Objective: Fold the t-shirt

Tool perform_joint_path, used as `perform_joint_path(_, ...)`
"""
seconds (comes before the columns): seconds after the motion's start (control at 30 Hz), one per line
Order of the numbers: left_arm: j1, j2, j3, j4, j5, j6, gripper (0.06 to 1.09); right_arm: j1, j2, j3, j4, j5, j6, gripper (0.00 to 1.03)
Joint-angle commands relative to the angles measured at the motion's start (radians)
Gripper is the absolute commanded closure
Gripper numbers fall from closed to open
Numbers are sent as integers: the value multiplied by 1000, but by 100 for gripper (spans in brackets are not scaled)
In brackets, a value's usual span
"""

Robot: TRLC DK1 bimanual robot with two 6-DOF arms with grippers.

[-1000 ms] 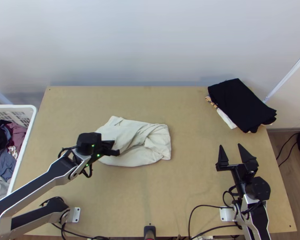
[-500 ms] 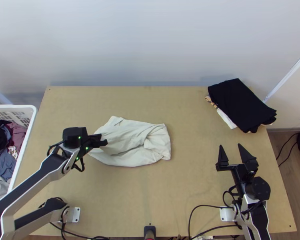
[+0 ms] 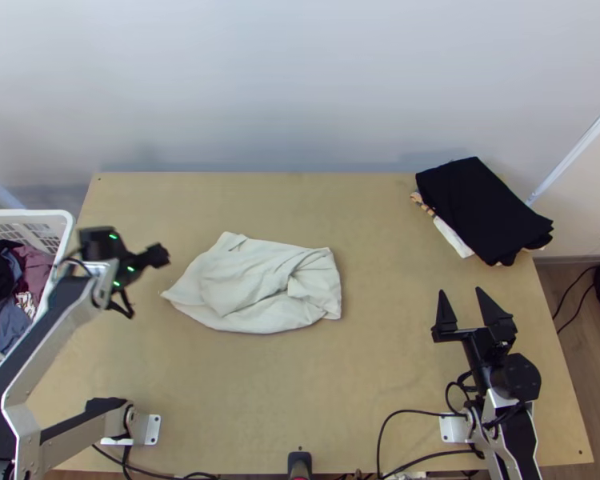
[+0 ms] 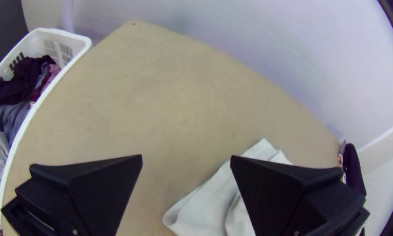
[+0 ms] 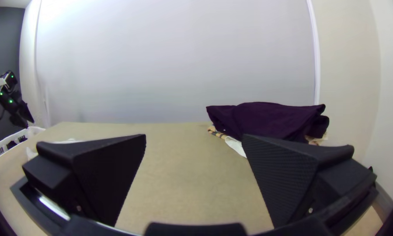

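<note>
- Along the light wooden table's [image 3: 364,432] near edge, two pale metal plates are sitting, one on the left [image 3: 153,430] and one on the right [image 3: 454,428], with thin black cables [image 3: 392,416] running close by.
- On the right, nearer than the shirt's level, the black right gripper with two wide flat fingers [image 3: 461,291] is pointing towards the far side. Its fingers are standing wide apart, with nothing between them.
- Left of the table's middle, the off-white cloth t-shirt [image 3: 252,288] is lying rumpled, partly folded over itself, with creases crossing it and a pointed corner reaching towards the left. Neither gripper is touching it.
- Past that corner, towards the table's left side, the black left gripper [image 3: 164,254] is hanging apart from the shirt. In the left wrist view, the left gripper [image 4: 186,156] is showing its fingers spread well apart and holding nothing.
- Against the table's left edge, a white plastic basket with slotted walls [image 3: 64,216] is standing, holding dark, maroon, blue-grey and pale grey clothes [image 3: 30,272].
- Near the far right corner, a folded black cloth [image 3: 484,208] is resting on a white cloth [image 3: 452,238] and a yellowish patterned one [image 3: 418,200].
- Beyond the table, a pale smooth wall [image 3: 300,80] is rising.
</note>
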Motion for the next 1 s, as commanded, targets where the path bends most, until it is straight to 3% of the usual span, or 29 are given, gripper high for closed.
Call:
perform_joint_path(0.0,44,-36,96,-95,9,6,10,11,-5,-5,-24,1,8,3)
perform_joint_path(0.17,87,-85,140,-190,87,4,10,16,-5,-5,-24,1,8,3)
perform_joint_path(0.67,119,-131,117,-236,90,-17,10,45,-6,6,-19,2,44,3)
perform_joint_path(0.83,123,-148,109,-229,90,-27,10,49,72,143,-28,1,-18,3)
perform_joint_path(0.97,110,-153,82,-196,90,-39,10,144,279,310,-36,2,-25,3)
